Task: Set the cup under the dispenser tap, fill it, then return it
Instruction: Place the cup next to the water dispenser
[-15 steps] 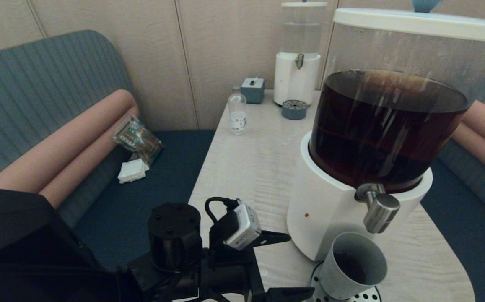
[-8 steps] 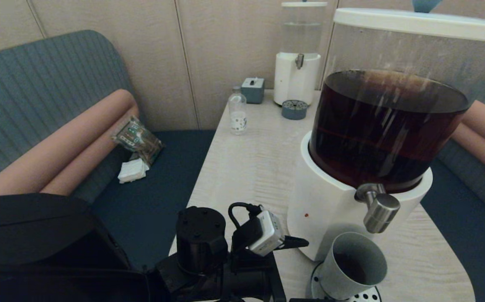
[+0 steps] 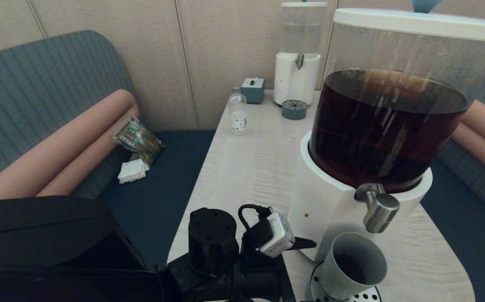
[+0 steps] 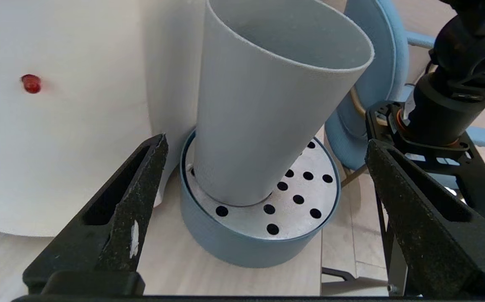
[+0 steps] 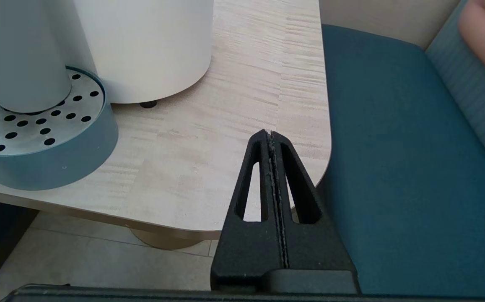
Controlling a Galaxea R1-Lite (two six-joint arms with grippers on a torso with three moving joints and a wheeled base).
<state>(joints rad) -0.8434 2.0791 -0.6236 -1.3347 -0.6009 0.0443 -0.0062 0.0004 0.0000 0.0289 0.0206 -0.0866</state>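
Note:
The grey-green cup (image 3: 353, 264) stands upright on the round perforated drip tray (image 3: 366, 297), directly below the steel dispenser tap (image 3: 378, 207) of the big white-based dispenser (image 3: 330, 214). Dark liquid shows inside the cup. My left gripper (image 3: 309, 270) is open just left of the cup at the table's near edge. In the left wrist view the cup (image 4: 259, 105) fills the gap ahead of the left gripper (image 4: 265, 142), and neither finger touches it. My right gripper (image 5: 271, 134) is shut and empty, hanging off the table's near right corner, with the cup (image 5: 16, 54) off to one side.
At the table's far end stand a small clear-liquid dispenser (image 3: 297, 63), its little drip tray (image 3: 294, 110), a grey box (image 3: 252, 89) and a clear bottle (image 3: 237, 114). A packet (image 3: 137, 138) and a tissue (image 3: 132, 171) lie on the left bench. A bench seat (image 5: 393, 147) borders the table's right edge.
My left arm has moved right along the table's near edge toward the cup, gripper still open. The cup, the tap and the right gripper's surroundings have not moved.

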